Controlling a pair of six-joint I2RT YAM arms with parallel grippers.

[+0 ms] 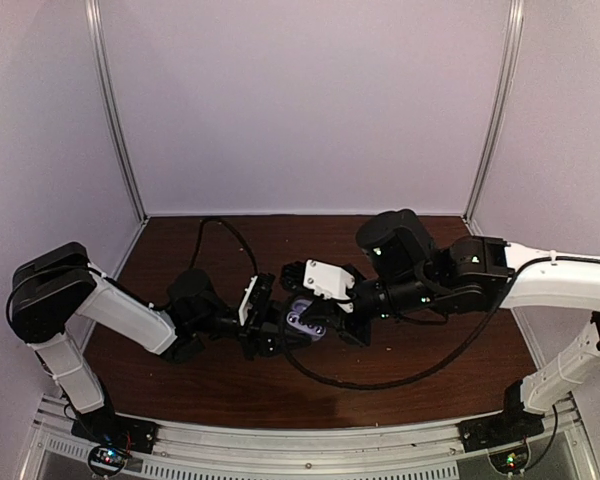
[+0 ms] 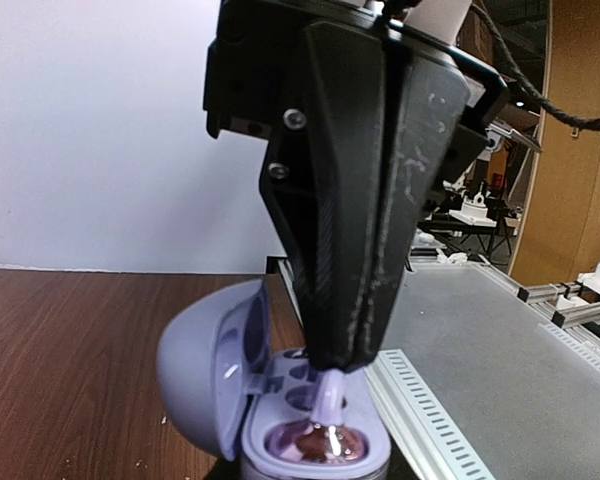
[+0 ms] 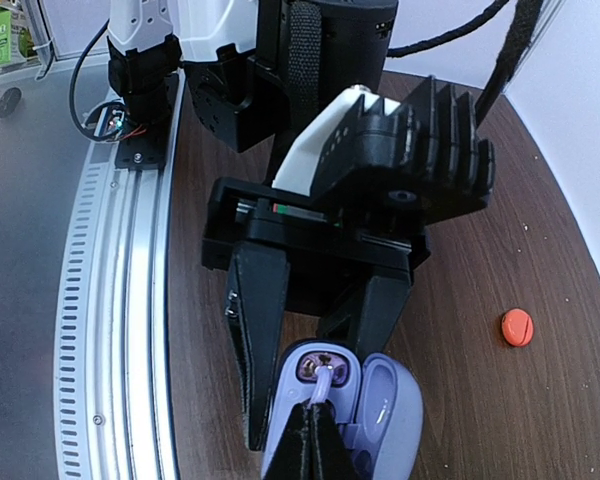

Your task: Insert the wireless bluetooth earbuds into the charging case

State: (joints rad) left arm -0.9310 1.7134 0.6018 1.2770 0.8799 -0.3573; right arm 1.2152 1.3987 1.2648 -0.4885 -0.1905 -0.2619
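Observation:
The lavender charging case (image 1: 308,322) stands with its lid (image 2: 205,370) swung up. My left gripper (image 1: 276,330) is shut on the case's base, one of its fingers (image 3: 255,350) on each side. My right gripper (image 3: 315,425) comes down from above, shut on the stem of a lavender earbud (image 3: 323,383). In the left wrist view the right gripper's fingertips (image 2: 345,355) pinch that earbud (image 2: 330,395), whose lower end touches the glossy purple well at the case's end (image 2: 315,442). The other wells look dark.
A small orange-red round piece (image 3: 517,327) lies on the brown table behind the case. A slotted metal rail (image 3: 110,330) runs along the table's near edge. White walls enclose the table on three sides.

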